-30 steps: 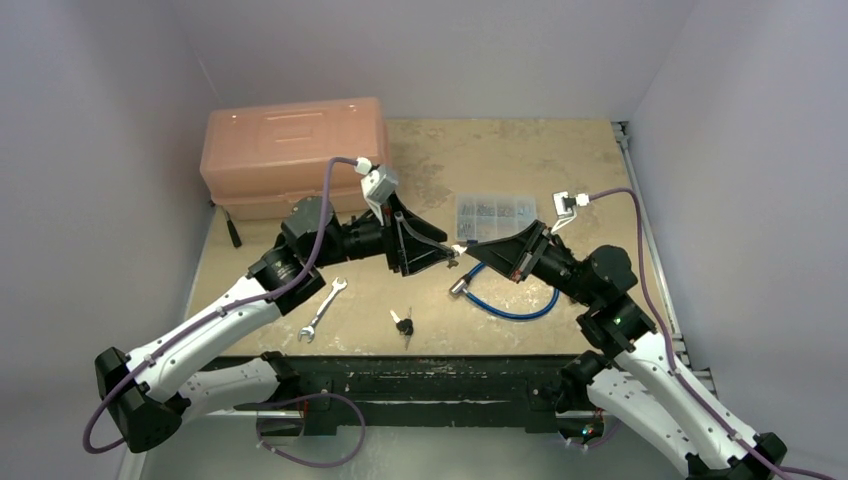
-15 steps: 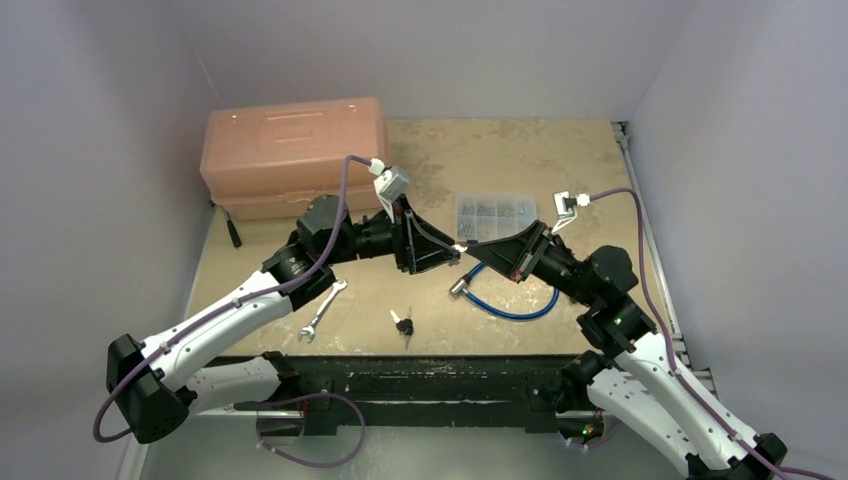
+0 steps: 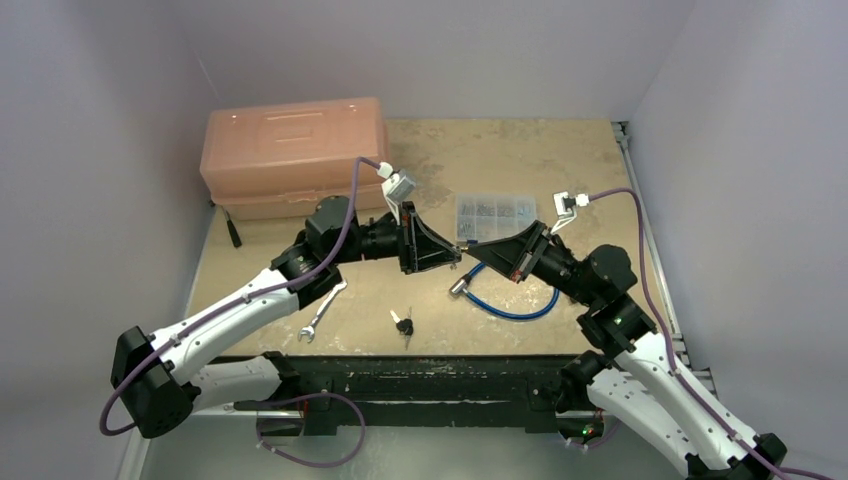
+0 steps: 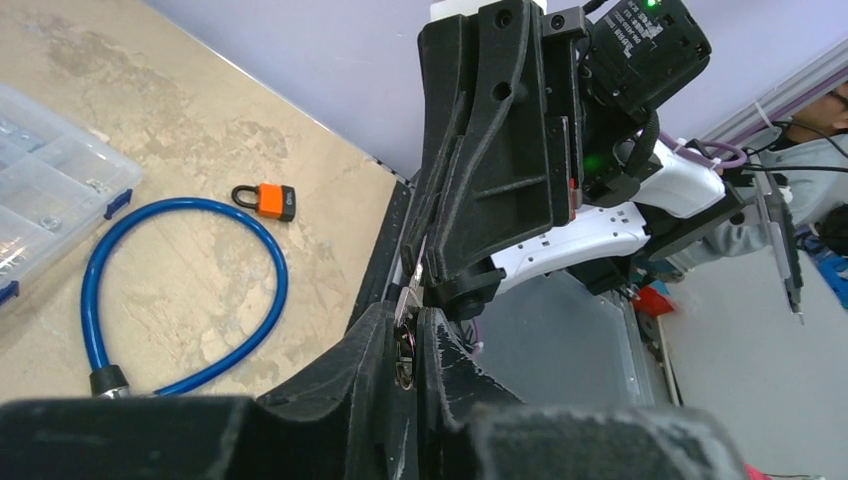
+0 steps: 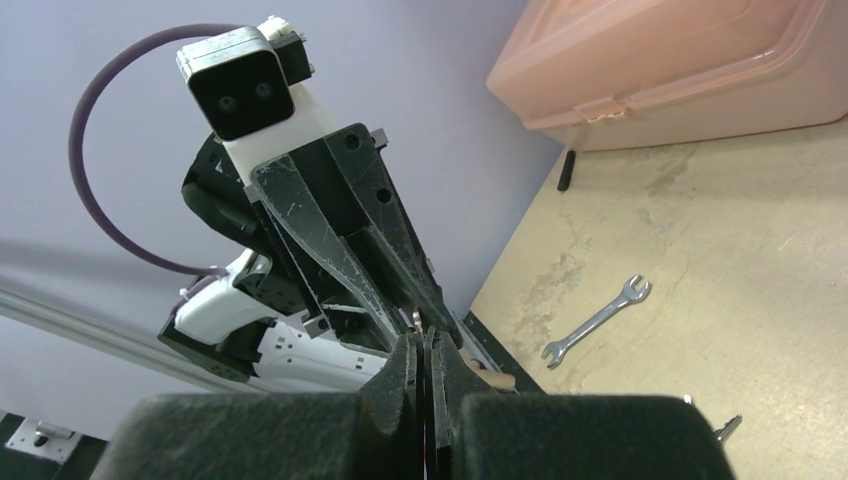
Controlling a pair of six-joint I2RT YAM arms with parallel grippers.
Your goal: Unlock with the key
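Observation:
A small metal key [image 4: 405,305] hangs in mid-air above the table's middle, where both grippers meet tip to tip. My left gripper [image 4: 404,335] [image 3: 454,250] has closed on its head and ring. My right gripper [image 5: 427,345] [image 3: 466,246] is shut on the thin blade end, and the part nearer the head just shows past its fingers. On the table below lies a blue cable lock [image 3: 512,303] [image 4: 180,290]. A small orange padlock [image 4: 272,200] lies beside the cable's loop.
An orange toolbox [image 3: 290,150] stands at the back left, with a clear parts box [image 3: 495,212] behind the grippers. A wrench [image 3: 322,308], a black-headed pair of keys [image 3: 403,324] and a black pen-like tool [image 3: 233,232] lie on the table.
My left arm has reached right toward the right gripper and its fingers have narrowed onto the key. The right arm has stayed still.

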